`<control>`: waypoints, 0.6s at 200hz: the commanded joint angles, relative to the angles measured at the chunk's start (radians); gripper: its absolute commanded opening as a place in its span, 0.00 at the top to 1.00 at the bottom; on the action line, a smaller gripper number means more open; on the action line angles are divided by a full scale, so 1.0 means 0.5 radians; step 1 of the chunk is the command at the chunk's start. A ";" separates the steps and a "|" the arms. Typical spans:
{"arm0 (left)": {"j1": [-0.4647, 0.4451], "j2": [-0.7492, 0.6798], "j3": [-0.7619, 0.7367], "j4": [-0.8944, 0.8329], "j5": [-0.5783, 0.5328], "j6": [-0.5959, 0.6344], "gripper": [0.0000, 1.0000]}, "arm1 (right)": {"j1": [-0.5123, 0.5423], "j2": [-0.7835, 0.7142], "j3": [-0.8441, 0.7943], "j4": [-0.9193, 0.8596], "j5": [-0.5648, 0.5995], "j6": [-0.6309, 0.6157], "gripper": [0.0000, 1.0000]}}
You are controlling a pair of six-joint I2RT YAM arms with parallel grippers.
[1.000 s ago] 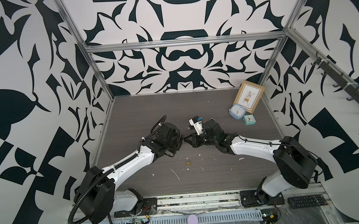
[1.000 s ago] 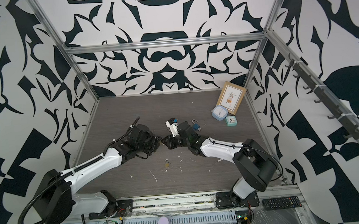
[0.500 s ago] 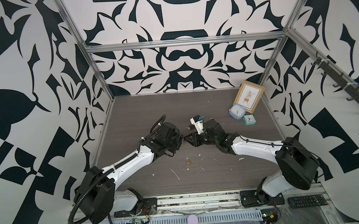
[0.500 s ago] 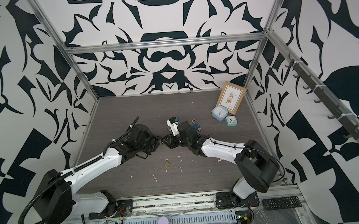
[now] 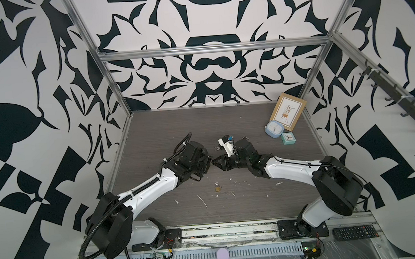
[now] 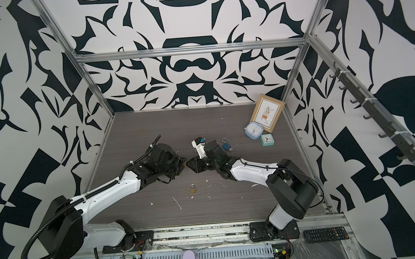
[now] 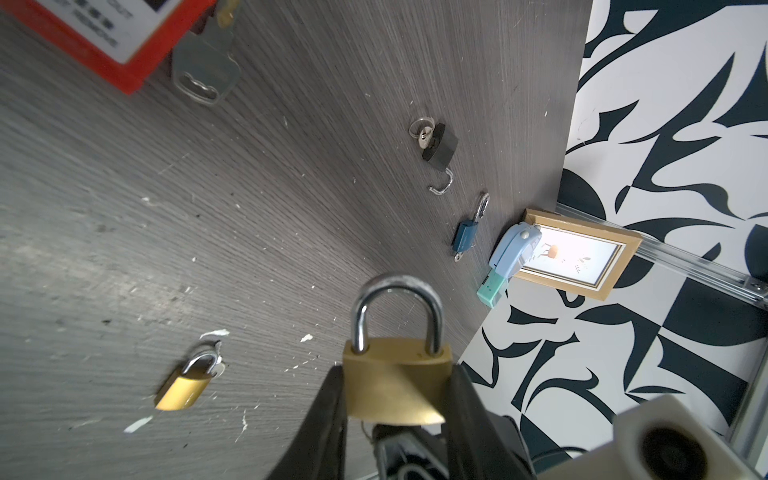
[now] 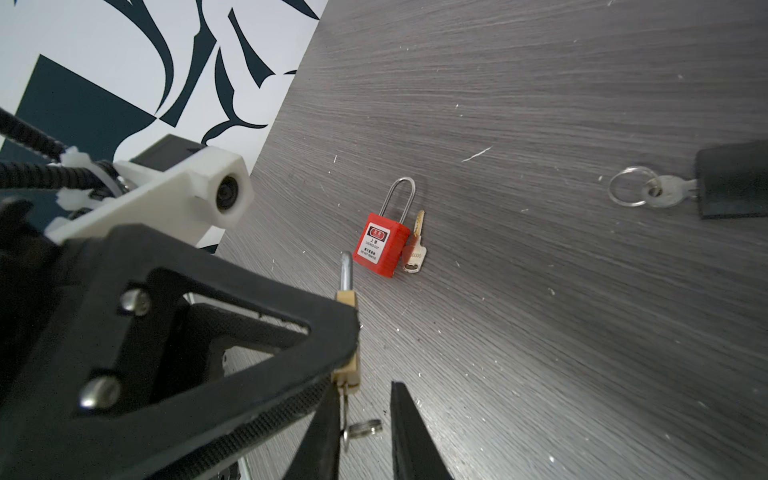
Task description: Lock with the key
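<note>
Where the two arms meet tip to tip over the middle of the desk [image 5: 164, 128], the left pincer [image 7: 396, 370] is clenched on the brass padlock [image 7: 399, 399]. One finger presses each narrow side of the body. The shackle points out past the fingertips, clear of the desk. Both shackle legs look seated in the body, though the angle is steep and this is not certain.

The right pincer [image 8: 365, 386] faces the padlock's underside and is released, its fingers parted. A small key [image 8: 344, 409] hangs from the padlock's base and, with its ring [image 8: 365, 428], sits in the gap between those fingers. The key lies close along one finger, and contact cannot be made out. The other finger [image 8: 405, 436] is clear of it.

Other items noted:
- Ahead of the right pincer's tips, a red padlock [image 8: 380, 245] lies flat on the desk with a loose key [image 8: 413, 253] just beside it.
- Well off to that pincer's side is a black padlock [image 8: 731, 183] with a key and ring in it.
- Below and to one side of the left pincer, a smaller brass padlock [image 7: 183, 384] lies on the desk among white flecks.
- Behind the right pincer's wrist in a top view, a blue padlock [image 6: 226, 146] rests with its shackle swung open.
</note>
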State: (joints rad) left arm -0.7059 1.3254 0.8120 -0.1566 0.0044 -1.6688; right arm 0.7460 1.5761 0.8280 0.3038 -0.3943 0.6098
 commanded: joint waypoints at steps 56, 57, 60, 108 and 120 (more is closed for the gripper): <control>0.010 -0.026 -0.004 0.009 0.016 -0.010 1.00 | -0.006 -0.035 0.073 0.062 0.017 0.008 0.78; 0.010 -0.025 -0.004 0.009 0.016 -0.010 1.00 | -0.006 -0.037 0.072 0.063 0.019 0.008 0.78; 0.010 -0.025 -0.004 0.008 0.016 -0.007 1.00 | -0.007 -0.038 0.076 0.061 0.025 0.006 0.77; 0.010 -0.033 -0.013 0.006 0.016 -0.012 1.00 | -0.006 -0.044 0.111 0.030 0.061 -0.023 0.75; 0.010 -0.034 -0.013 0.006 0.017 -0.008 1.00 | -0.006 -0.038 0.116 0.029 0.064 -0.023 0.75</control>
State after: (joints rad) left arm -0.7048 1.3254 0.8120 -0.1566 0.0071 -1.6688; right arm 0.7460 1.5772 0.8417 0.3031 -0.3798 0.6128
